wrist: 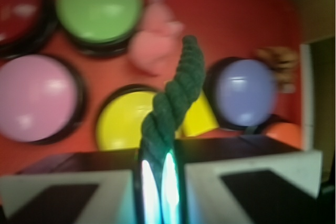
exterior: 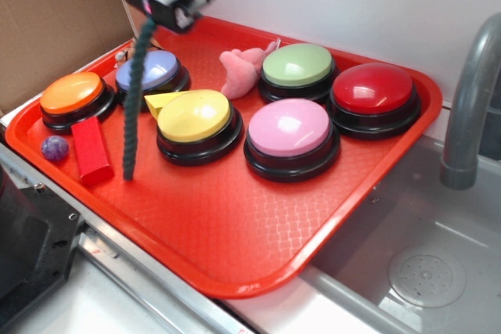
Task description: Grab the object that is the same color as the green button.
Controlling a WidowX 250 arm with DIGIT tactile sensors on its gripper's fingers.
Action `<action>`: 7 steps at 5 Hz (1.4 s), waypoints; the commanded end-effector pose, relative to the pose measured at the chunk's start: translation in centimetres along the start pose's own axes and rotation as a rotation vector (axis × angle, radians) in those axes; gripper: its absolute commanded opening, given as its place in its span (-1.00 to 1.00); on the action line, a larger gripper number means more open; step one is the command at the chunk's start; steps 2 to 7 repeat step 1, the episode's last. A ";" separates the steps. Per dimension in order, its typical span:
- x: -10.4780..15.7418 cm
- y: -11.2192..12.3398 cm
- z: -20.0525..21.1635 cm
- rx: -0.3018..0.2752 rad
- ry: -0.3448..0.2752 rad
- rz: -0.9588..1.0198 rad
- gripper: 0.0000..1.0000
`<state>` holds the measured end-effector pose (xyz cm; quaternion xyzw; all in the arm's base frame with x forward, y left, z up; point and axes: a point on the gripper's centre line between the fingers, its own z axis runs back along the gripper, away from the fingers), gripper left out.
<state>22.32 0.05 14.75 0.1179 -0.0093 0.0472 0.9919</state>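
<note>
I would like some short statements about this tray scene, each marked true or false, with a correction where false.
1. The end effector holds the dark green twisted rope piece. True.
2. The rope lies flat on the red plastic tray. False: it hangs down from the end effector, its lower end near the tray.
3. The round pale green push button sits beside the round dark red push button. True.
4. The red rectangular block is stacked on the round yellow push button. False: it rests on the tray.
5. A pink soft toy is next to the green button. True.
</note>
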 end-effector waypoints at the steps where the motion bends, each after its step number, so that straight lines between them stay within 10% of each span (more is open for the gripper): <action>1: 0.8 2.6 2.1 -0.021 -0.015 0.012 -1.00; 7: 0.8 2.6 2.1 -0.021 -0.015 0.012 -1.00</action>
